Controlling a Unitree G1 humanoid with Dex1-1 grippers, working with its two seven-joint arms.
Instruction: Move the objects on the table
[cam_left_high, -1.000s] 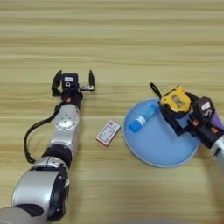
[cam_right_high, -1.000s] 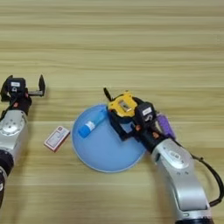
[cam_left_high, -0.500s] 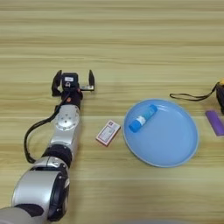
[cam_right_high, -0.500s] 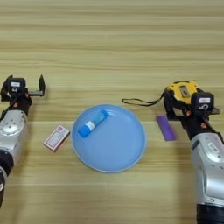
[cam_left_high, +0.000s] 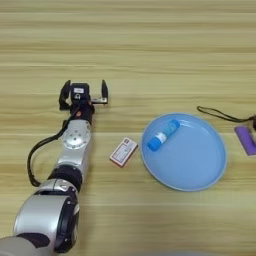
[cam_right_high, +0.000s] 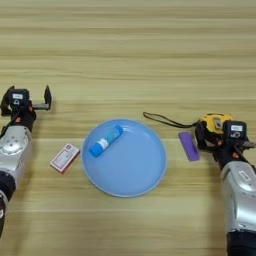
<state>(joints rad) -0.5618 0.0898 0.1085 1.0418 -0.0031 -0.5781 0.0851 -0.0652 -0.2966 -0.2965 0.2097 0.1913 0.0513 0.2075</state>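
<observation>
A yellow-and-black tape measure (cam_right_high: 214, 123) sits at the right of the table (cam_right_high: 125, 50), its black strap (cam_right_high: 162, 120) trailing left toward the plate. My right gripper (cam_right_high: 218, 134) is wide open around it, black fingers on either side. A blue tube with a white label (cam_right_high: 106, 140) lies inside the round blue plate (cam_right_high: 135, 170) near its upper left rim. Just left of the plate, a flat red-and-white box (cam_left_high: 123, 151) lies on the wood. My left gripper (cam_left_high: 84, 93) hangs a little above the table at the left, open and holding nothing.
A small purple strip (cam_right_high: 188, 145) lies between the plate and the tape measure. The left arm stretches along the table from the near left corner, with a black cable (cam_left_high: 37, 155) looping beside it.
My right gripper has carried the tape measure off the plate and out to the right, then a little nearer. The purple strip now shows. The left arm has stayed still.
</observation>
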